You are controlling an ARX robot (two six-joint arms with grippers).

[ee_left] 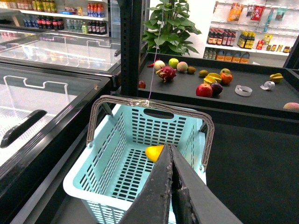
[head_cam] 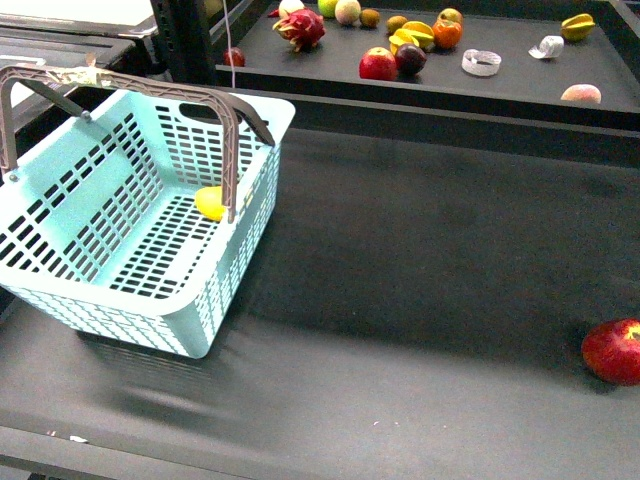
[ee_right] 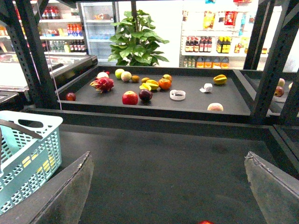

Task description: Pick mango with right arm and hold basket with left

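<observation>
The turquoise basket (head_cam: 120, 315) stands at the left of the black table, its grey-brown handles (head_cam: 130, 82) raised, one wrapped with tape. The yellow mango (head_cam: 211, 203) lies on the basket floor near the far right wall. In the left wrist view my left gripper (ee_left: 169, 148) is shut with nothing in it. It hangs above the basket (ee_left: 112, 158), its tips in line with the mango (ee_left: 154, 152) and clear of the handles. My right gripper (ee_right: 168, 156) is open over bare table, with the basket (ee_right: 28, 158) off to one side. Neither arm shows in the front view.
A red apple (head_cam: 614, 351) lies at the table's right edge and shows as a sliver (ee_right: 205, 222) below my right gripper. A raised back shelf (head_cam: 500, 85) holds several fruits, among them an apple (head_cam: 378, 64) and a star fruit (head_cam: 415, 36). A glass-topped freezer (ee_left: 42, 93) stands to the left.
</observation>
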